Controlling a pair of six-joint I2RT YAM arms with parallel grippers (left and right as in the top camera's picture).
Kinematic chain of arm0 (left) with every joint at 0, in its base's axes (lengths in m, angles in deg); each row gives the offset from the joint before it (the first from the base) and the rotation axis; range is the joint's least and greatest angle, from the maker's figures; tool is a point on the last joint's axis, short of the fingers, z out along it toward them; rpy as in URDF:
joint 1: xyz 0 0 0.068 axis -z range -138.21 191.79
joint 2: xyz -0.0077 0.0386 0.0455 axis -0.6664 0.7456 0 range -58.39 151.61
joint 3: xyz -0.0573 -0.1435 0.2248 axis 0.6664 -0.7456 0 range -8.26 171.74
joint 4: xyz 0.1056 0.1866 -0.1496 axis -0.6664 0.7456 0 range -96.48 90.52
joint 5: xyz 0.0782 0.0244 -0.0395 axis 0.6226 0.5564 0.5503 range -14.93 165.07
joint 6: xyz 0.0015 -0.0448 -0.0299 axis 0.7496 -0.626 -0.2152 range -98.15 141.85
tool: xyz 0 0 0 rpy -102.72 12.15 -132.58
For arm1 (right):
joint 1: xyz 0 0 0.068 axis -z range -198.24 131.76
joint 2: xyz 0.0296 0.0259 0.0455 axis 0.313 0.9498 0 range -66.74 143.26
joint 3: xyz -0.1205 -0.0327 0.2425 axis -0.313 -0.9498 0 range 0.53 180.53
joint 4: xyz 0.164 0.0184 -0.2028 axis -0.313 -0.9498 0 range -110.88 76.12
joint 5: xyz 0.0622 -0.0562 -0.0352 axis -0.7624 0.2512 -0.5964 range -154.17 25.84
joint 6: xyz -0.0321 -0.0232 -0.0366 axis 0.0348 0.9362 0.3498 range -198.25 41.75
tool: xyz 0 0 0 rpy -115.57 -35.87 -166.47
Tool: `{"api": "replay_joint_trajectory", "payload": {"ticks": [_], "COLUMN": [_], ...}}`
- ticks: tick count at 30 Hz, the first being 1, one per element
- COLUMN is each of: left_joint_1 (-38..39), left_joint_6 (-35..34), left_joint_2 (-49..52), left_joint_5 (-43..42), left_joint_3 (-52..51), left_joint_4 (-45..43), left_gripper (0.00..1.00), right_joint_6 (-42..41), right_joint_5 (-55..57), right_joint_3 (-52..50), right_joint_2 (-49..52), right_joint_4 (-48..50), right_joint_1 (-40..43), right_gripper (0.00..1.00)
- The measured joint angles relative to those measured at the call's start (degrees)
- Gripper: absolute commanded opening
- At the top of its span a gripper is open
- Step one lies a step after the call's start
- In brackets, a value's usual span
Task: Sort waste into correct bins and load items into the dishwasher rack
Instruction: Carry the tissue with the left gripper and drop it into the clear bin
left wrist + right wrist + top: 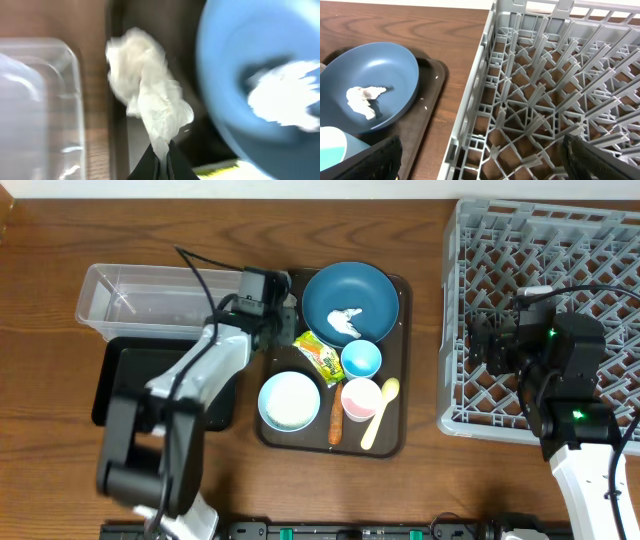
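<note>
Crumpled white tissue hung from my left gripper, whose fingers were pinched together on one thin twisted tail of it, with the bulk of the wad loose beyond the tips. In the blurred wrist view it sat over the rim of the dark brown serving tray, between the clear plastic rectangular tub and the large dark blue bowl.

My worry was the hold. I had so little paper between the fingers that a quick swing toward the tub could have pulled the tail free or torn it, dropping the wad on the wooden surface short of the tub wall. The loose bulk could also have snagged on the tub's rim as it crossed. I could not tell which bin was meant for paper, so the shallow black rectangular tray beside the tub was a sorting risk.

A second tissue lay inside the blue bowl. My right gripper hung with its fingers wide apart and empty over the grey plastic lattice rack.
</note>
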Motion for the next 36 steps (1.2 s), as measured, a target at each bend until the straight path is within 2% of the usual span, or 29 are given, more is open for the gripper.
{"api": "replay_joint_trajectory", "payload": {"ticks": [5,9,12,18,19,23,24,29,36], "left_joint_1": [0.00,-0.07,-0.66,-5.44,-6.49,-9.18,-9.49,-9.62,-7.72], "left_joint_6": [0.00,0.02,0.02,0.02,0.00,0.02,0.09,0.00,0.02], "left_joint_2": [-10.47,-15.74,-16.52,-15.28,-14.86,-13.25,-12.90,-12.48,-12.44], "left_joint_5": [1.05,7.26,12.81,17.92,18.36,19.52,19.63,17.86,1.88], "left_joint_3": [0.02,0.09,0.11,0.11,0.11,0.11,0.11,0.11,0.11], "left_joint_4": [0.59,2.49,3.87,4.76,4.81,5.01,5.01,5.01,6.25], "left_gripper": [0.06,0.06,0.06,0.06,0.10,0.56,0.60,0.62,0.62], "right_joint_6": [0.00,0.02,0.02,0.00,0.02,0.02,0.02,0.02,0.02], "right_joint_5": [0.00,0.00,0.00,0.00,0.00,0.00,0.00,0.00,0.00], "right_joint_3": [0.00,0.00,0.00,0.00,0.00,0.00,0.00,0.00,0.00], "right_joint_2": [0.00,0.00,0.00,0.00,0.00,0.00,0.00,0.00,0.00], "right_joint_4": [0.02,0.02,0.02,0.00,0.02,0.02,0.02,0.00,0.00], "right_joint_1": [0.00,0.00,0.00,0.00,0.00,0.00,0.00,0.00,0.00], "right_gripper": [0.99,0.99,0.99,0.99,0.99,0.99,0.99,0.99,0.99]}}
